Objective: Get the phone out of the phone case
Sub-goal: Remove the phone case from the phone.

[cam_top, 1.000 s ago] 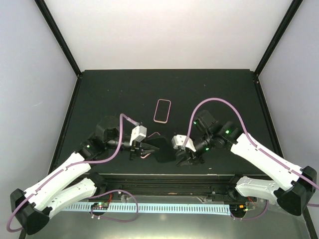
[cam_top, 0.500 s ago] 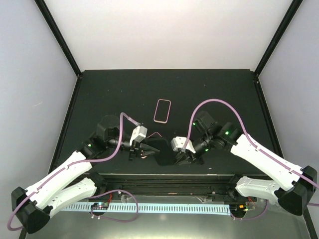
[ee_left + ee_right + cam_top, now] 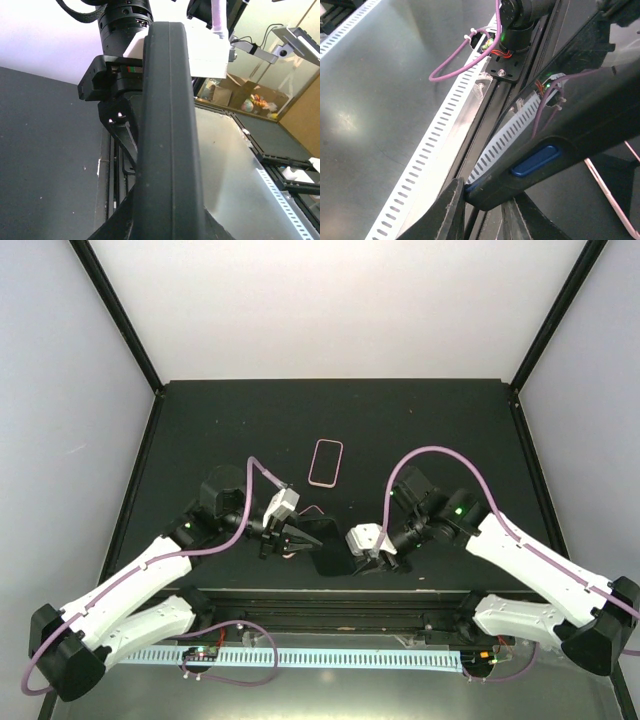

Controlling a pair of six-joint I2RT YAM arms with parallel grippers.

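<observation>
A black phone in a dark case (image 3: 328,543) is held off the table between both grippers, near the front edge. My left gripper (image 3: 290,538) is shut on its left end. In the left wrist view the case's edge (image 3: 170,125) runs straight up the middle from my gripper (image 3: 170,227). My right gripper (image 3: 365,550) is shut on the right corner. In the right wrist view its fingers (image 3: 451,210) stand on either side of the case corner (image 3: 580,135), by a blue side button (image 3: 536,160).
A pink-rimmed phone-shaped item (image 3: 325,462) lies flat at mid table, beyond the grippers. The table's front rail (image 3: 330,597) and a white slotted strip (image 3: 330,655) run just below the held phone. Purple cables (image 3: 430,452) arc over both arms.
My right gripper has turned and shifted down and slightly right at the phone's right corner. The phone has tilted slightly. The left gripper has kept its hold and moved a little right.
</observation>
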